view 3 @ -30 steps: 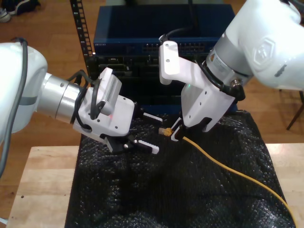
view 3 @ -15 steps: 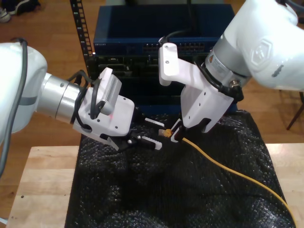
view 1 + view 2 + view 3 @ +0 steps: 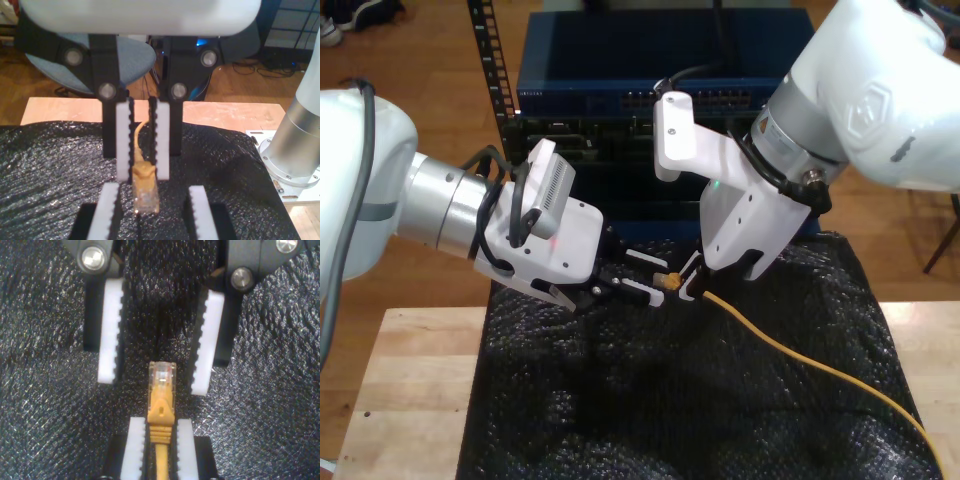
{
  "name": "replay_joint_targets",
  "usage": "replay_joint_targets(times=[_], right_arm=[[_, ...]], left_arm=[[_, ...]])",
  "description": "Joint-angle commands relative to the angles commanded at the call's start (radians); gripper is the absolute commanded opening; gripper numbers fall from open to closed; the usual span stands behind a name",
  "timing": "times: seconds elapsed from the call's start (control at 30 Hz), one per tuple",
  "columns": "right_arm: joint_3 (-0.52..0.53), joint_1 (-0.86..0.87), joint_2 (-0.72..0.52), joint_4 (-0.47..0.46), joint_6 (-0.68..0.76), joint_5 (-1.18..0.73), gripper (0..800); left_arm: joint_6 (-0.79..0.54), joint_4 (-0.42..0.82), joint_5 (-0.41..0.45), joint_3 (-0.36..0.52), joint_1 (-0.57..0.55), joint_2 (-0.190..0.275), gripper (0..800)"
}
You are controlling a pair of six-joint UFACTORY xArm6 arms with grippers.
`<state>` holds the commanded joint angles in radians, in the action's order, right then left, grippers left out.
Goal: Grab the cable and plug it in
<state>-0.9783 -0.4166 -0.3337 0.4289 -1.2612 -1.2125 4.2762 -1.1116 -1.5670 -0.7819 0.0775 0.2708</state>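
The cable (image 3: 161,405) is pinched at its orange boot between the pressed-together white pads of my second pincer (image 3: 160,427), with the clear plug sticking out past the fingertips, above the black bubbly sheet (image 3: 670,400). From there the orange-yellow cord (image 3: 800,345) runs across the sheet toward the exterior view's lower right corner. My first pincer (image 3: 155,385) faces it head-on with its fingers (image 3: 110,330) partly open, one on either side of the plug tip and touching neither side, as far as the second wrist view shows. In the first wrist view the plug (image 3: 145,192) hangs between my first pincer's (image 3: 152,200) own parted pads, gripped just behind by my second pincer (image 3: 142,172). In the exterior view my first pincer (image 3: 655,275) reaches in from the exterior view's left and my second pincer (image 3: 692,285) from the right. A second ago my first pincer had its fingers wide open; it has since been closing them, while my second pincer has hardly moved. The sheet covers a wooden counter (image 3: 410,390), with blue rack equipment (image 3: 660,60) behind.
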Motion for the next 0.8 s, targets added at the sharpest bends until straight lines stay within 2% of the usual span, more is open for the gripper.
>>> replay_joint_targets(times=[0.37, 0.47, 0.8], right_arm=[[0.0, 0.0, 0.0, 0.0, -0.002, 0.0, 7], [-0.002, 0.002, 0.0, 0.0, 0.0, 0.0, 6], [-0.002, 0.002, -0.002, 0.002, 0.0, 0.002, 6]], left_arm=[[0.002, -0.002, 0.0, 0.0, 0.0, 0.0, 208], [0.002, -0.002, 0.0, 0.002, 0.0, 0.0, 163], [0.0, -0.002, -0.002, 0.002, 0.0, 0.0, 139]])
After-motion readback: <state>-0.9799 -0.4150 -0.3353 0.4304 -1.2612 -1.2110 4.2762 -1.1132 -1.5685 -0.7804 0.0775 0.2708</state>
